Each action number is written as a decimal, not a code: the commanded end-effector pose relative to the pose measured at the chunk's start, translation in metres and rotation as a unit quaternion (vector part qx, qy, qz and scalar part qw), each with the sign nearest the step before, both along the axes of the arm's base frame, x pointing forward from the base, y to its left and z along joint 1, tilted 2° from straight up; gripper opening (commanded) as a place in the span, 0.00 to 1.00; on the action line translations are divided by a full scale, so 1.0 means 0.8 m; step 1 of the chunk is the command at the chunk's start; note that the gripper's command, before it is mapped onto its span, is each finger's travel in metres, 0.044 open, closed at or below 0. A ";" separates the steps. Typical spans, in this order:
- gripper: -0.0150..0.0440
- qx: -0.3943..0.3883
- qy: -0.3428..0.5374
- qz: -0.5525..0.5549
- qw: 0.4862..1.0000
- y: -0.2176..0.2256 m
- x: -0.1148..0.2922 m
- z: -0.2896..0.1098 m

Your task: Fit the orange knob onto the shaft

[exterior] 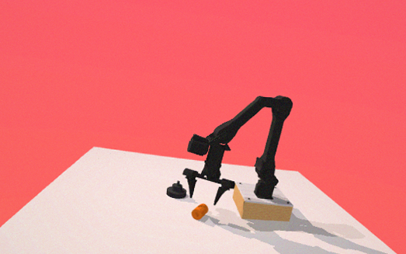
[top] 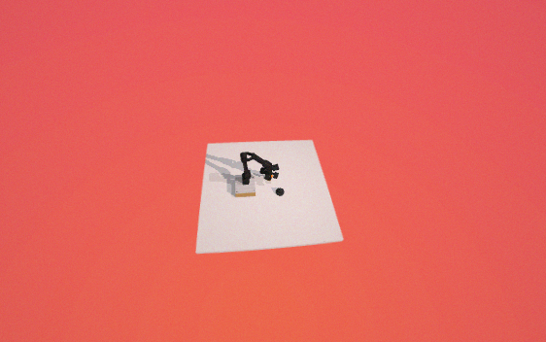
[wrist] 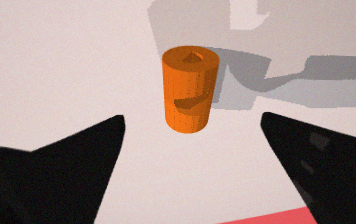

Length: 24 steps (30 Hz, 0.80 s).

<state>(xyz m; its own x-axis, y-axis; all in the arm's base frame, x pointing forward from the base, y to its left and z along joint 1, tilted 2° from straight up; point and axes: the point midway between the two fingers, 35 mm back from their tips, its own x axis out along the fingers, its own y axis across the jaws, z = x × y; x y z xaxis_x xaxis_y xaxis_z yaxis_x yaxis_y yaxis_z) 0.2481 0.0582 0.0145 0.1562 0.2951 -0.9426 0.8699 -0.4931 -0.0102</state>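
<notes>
The orange knob (top: 272, 176) (exterior: 199, 211) (wrist: 187, 95) lies on its side on the white table. In the wrist view its end face with the hole is at the top, and the knob is beyond the fingertips, between their lines; the hole's flat side is hard to tell. My gripper (exterior: 203, 200) (wrist: 194, 120) is open and empty, pointing down above the table near the knob. The dark round pedestal (top: 280, 191) (exterior: 176, 192) stands upright, left of the gripper in the exterior view, with its short shaft (exterior: 178, 182) bare. The shaft's flat side cannot be seen.
The arm's base block (top: 245, 189) (exterior: 267, 211), with wooden sides, stands right of the knob in the exterior view. The arm's shadows fall across the white table (top: 272, 223) (exterior: 97, 219) beside the knob. The table's edge shows at the bottom of the wrist view.
</notes>
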 end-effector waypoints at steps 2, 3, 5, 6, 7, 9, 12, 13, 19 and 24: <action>1.00 0.003 0.000 -0.002 1.000 0.001 0.001 -0.007; 1.00 0.003 0.000 -0.002 1.000 0.001 0.001 -0.009; 1.00 0.003 0.000 -0.002 1.000 0.001 0.002 -0.013; 1.00 0.003 0.000 -0.002 1.000 0.001 0.002 -0.015; 1.00 0.003 0.000 -0.002 1.000 0.002 0.002 -0.017; 1.00 0.003 0.000 -0.002 1.000 0.002 0.002 -0.021; 1.00 0.003 0.000 -0.002 1.000 0.002 0.002 -0.027; 1.00 0.003 0.000 -0.002 1.000 0.002 0.002 -0.029; 1.00 0.003 0.000 -0.002 1.000 0.002 0.002 -0.041; 1.00 0.003 0.000 -0.002 1.000 0.002 0.001 -0.051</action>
<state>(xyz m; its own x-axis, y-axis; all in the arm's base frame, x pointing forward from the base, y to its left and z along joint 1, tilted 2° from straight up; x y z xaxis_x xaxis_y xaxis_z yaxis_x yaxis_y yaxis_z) 0.2510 0.0596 -0.0205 0.1643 0.2968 -0.9407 0.8701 -0.4928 -0.0036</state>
